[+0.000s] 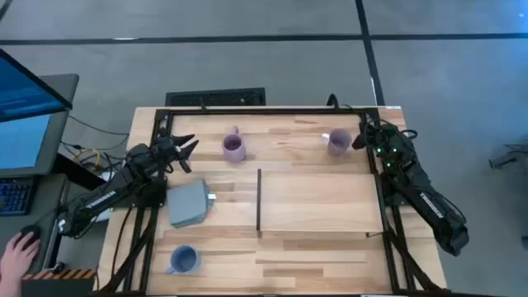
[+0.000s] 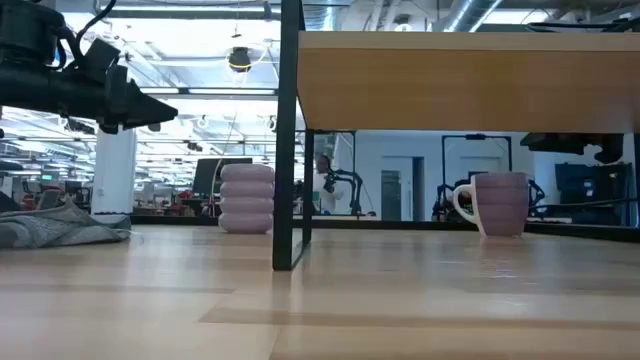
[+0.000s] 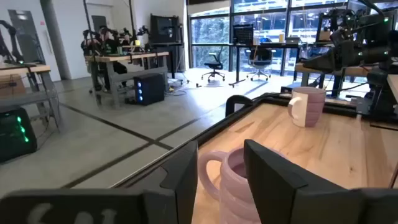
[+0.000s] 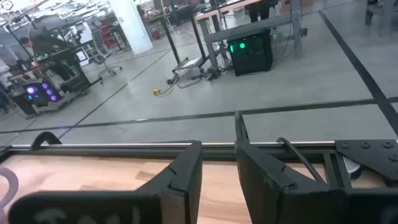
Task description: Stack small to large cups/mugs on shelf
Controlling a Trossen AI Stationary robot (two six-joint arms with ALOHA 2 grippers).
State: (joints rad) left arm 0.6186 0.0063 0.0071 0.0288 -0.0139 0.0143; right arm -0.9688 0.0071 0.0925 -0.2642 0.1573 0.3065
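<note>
A ribbed lavender mug (image 1: 233,148) stands upright on the slatted tabletop near the far edge, also in the low view (image 2: 247,198). My left gripper (image 1: 186,151) is open just left of it, pointing at it without touching; the wrist view shows the mug (image 3: 231,180) beyond the gap between the fingers. A smooth lavender mug (image 1: 338,142) stands upright farther right (image 3: 306,106). My right gripper (image 1: 361,139) is open beside it, on its right. The blue-grey mug (image 1: 183,261) stands near the near left corner. The shelf (image 1: 322,202) is a raised light-wood panel with a black strip (image 1: 259,200).
A folded grey cloth lies left of the shelf, between the left arm and the blue-grey mug. A black frame (image 1: 264,110) borders the table. In the low view the shelf's black leg (image 2: 290,140) stands between the two lavender mugs. A person's hand (image 1: 18,247) shows off-table left.
</note>
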